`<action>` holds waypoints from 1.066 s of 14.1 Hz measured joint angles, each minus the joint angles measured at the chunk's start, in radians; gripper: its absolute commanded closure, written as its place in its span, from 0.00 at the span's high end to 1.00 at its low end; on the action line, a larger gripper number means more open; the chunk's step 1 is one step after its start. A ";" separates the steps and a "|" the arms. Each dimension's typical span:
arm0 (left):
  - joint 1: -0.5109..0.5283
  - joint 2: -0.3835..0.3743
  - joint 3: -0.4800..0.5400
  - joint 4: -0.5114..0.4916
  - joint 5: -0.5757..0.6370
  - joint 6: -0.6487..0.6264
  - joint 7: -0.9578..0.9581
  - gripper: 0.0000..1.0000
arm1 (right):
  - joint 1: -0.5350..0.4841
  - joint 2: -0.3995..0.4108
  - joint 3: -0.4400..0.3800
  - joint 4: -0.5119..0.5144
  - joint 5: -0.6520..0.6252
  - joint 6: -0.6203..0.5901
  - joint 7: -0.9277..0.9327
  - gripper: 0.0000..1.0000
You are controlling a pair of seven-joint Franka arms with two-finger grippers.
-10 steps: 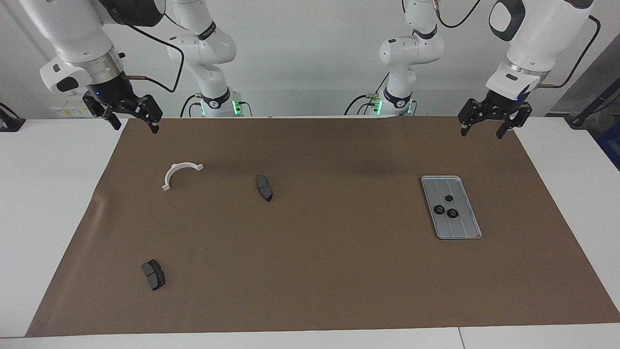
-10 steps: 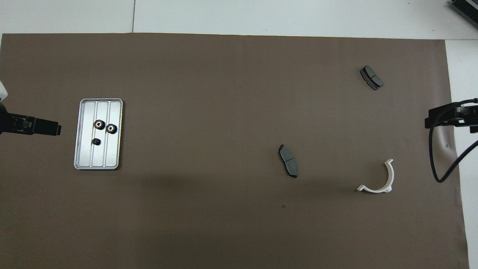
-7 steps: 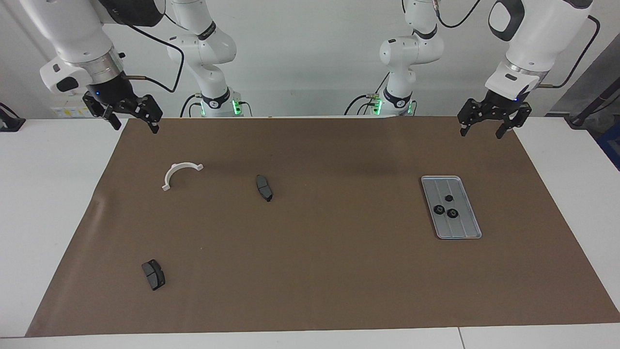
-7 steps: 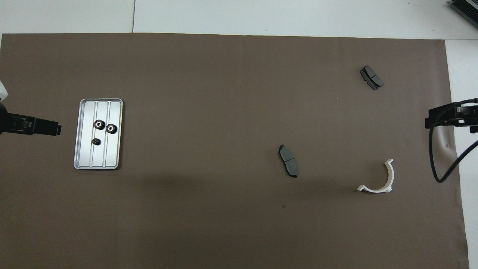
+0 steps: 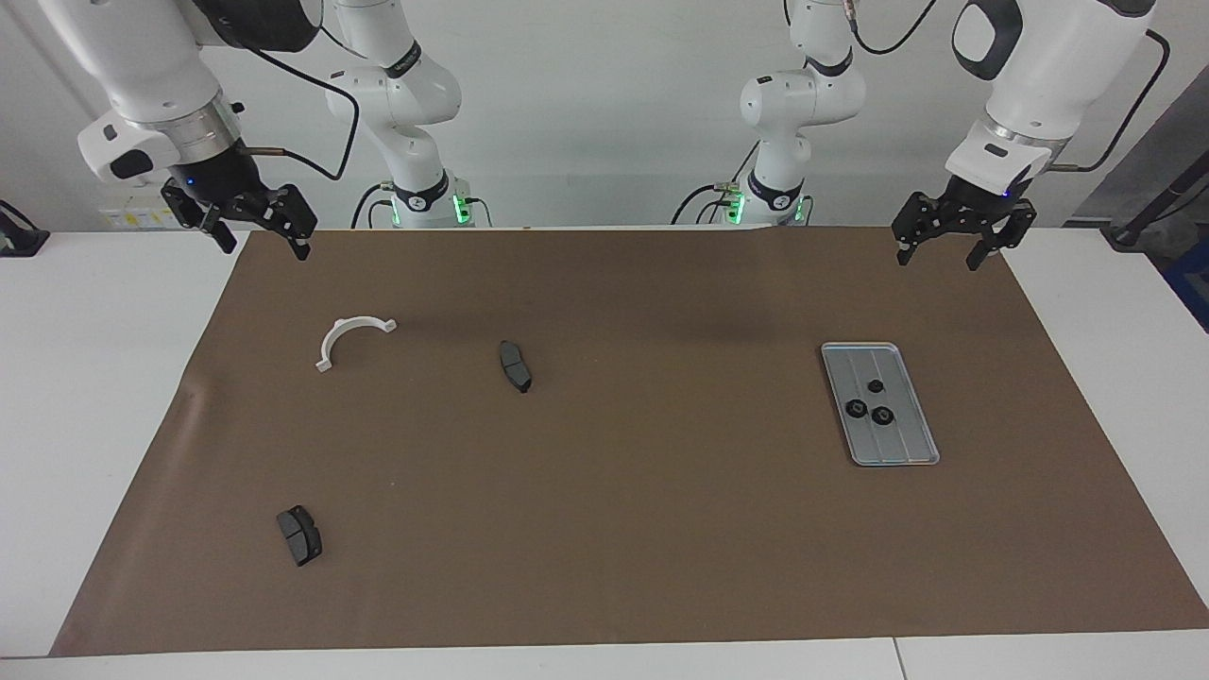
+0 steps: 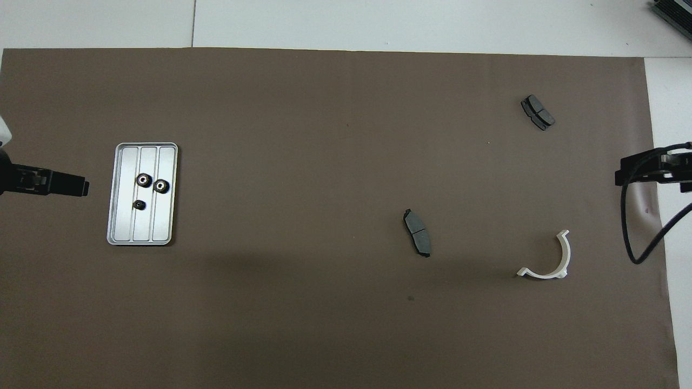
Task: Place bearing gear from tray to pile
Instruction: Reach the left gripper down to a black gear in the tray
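The silver-grey ridged tray [image 5: 909, 451] lies on the brown mat toward the left arm's end, and it also shows in the overhead view [image 6: 162, 227]. Three small black bearing gears [image 5: 883, 416] sit close together in it [image 6: 161, 186]. The pile is scattered toward the right arm's end: a white half-ring bracket [image 5: 342, 328] [image 6: 540, 274] and two dark grey brake pads [image 5: 515, 365] [image 5: 299, 535]. My left gripper [image 5: 938, 253] [image 6: 75, 186] hangs open and empty in the air over the mat's edge, beside the tray. My right gripper [image 5: 264, 244] [image 6: 627, 170] hangs open and empty over the mat's side edge, off to the side of the bracket.
The brown mat [image 5: 661, 529] covers most of the white table [image 5: 94, 378]. A black cable [image 6: 638, 237] loops down from the right wrist. The two brake pads also show in the overhead view [image 6: 417, 232] [image 6: 538, 112].
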 measured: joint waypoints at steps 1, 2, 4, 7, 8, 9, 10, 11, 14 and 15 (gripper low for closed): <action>0.000 0.000 0.000 0.000 0.000 0.000 0.000 1.00 | 0.000 0.000 0.000 0.000 0.000 0.000 0.000 1.00; 0.000 0.000 0.001 0.000 0.000 -0.002 0.000 1.00 | 0.000 0.000 0.000 0.000 0.000 0.000 0.000 1.00; 0.002 0.000 0.004 0.000 0.000 -0.006 0.000 1.00 | 0.000 0.000 0.000 0.000 0.000 0.000 0.000 1.00; 0.004 0.001 0.014 -0.005 0.000 -0.005 -0.003 1.00 | 0.000 0.000 0.000 0.000 0.000 0.000 0.000 1.00; 0.005 0.004 0.017 -0.009 0.000 -0.003 -0.004 1.00 | 0.000 0.000 0.000 0.000 0.000 0.000 0.000 1.00; 0.008 0.011 0.017 -0.013 0.000 0.001 -0.006 1.00 | 0.000 0.000 0.000 0.000 0.000 0.000 0.000 1.00; 0.013 0.024 0.018 -0.016 0.000 0.009 -0.006 1.00 | 0.000 0.000 0.000 0.000 0.000 0.000 0.000 1.00; 0.016 0.045 0.019 -0.020 0.000 0.027 -0.006 1.00 | 0.000 0.000 0.000 0.000 0.000 0.000 0.000 1.00; 0.016 0.134 0.019 -0.027 0.000 0.124 -0.010 1.00 | 0.000 0.000 0.000 0.000 0.000 0.000 0.000 1.00; 0.016 0.169 0.018 -0.029 0.000 0.166 -0.011 1.00 | 0.000 0.000 0.000 0.000 0.000 0.000 0.000 1.00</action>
